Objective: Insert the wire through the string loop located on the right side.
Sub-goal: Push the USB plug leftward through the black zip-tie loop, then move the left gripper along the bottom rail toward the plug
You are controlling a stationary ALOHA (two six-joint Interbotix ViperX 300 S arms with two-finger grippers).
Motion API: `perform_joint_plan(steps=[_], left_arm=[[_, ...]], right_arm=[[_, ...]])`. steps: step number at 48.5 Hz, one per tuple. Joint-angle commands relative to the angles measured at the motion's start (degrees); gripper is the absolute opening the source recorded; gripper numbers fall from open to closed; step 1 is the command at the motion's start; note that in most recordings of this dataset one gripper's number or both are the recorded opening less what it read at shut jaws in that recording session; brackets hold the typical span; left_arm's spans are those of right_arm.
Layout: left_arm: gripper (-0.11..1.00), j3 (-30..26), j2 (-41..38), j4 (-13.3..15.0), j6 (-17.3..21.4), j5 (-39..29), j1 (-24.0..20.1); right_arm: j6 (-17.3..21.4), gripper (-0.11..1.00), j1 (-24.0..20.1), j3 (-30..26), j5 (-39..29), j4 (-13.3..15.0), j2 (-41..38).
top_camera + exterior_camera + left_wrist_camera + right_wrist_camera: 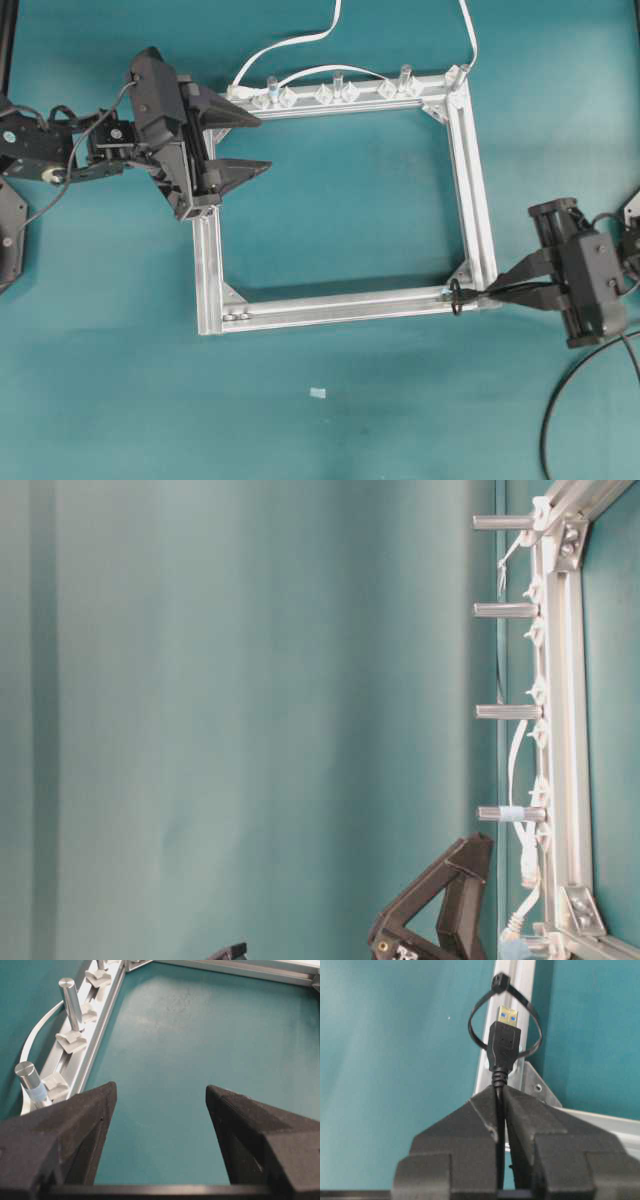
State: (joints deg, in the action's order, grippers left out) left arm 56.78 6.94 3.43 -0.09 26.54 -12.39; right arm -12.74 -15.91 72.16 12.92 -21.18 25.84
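Observation:
The wire (504, 1045) ends in a black plug with a gold metal tip, and my right gripper (500, 1089) is shut on the cable just behind the plug. Seen from the right wrist, the plug's tip lines up inside the outline of the string loop (471, 1025), a thin black loop tied to the silver frame bar; whether it has passed through I cannot tell. Overhead, the string loop (456, 297) stands at the frame's near right corner, with my right gripper (498, 291) just right of it. My left gripper (262, 141) is open over the frame's far left corner, holding nothing.
The silver aluminium frame (478, 190) lies flat on the teal table. Upright metal posts (70, 997) and clear clips line its far bar, with white cables (300, 40) running behind it. The wire's slack (560, 400) trails off toward the near right edge.

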Motion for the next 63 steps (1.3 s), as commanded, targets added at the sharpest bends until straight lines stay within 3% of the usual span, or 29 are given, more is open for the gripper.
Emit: perform_joint_plan(steps=[1,26,55,63], left_arm=[[0.74,-0.88,1.05,-0.09,0.35,0.26,0.09],[0.74,-0.79,1.05,-0.09,0.35,0.26,0.09],[0.74,-0.70,1.14,-0.09,-0.26,0.26,0.18],[0.74,-1.14,1.05,-0.09,-0.44,0.26,2.46]], right_arm=[[-0.09,0.08,0.09,-1.93,0.97,0.09,-1.23],[-0.09,0.08,0.09,-6.68,3.08,0.09,-8.09],[-0.09,0.08,0.09,-6.68,3.96,0.09,-8.44],[-0.09,0.08,0.09,-6.68,4.04,0.09,-8.44]])
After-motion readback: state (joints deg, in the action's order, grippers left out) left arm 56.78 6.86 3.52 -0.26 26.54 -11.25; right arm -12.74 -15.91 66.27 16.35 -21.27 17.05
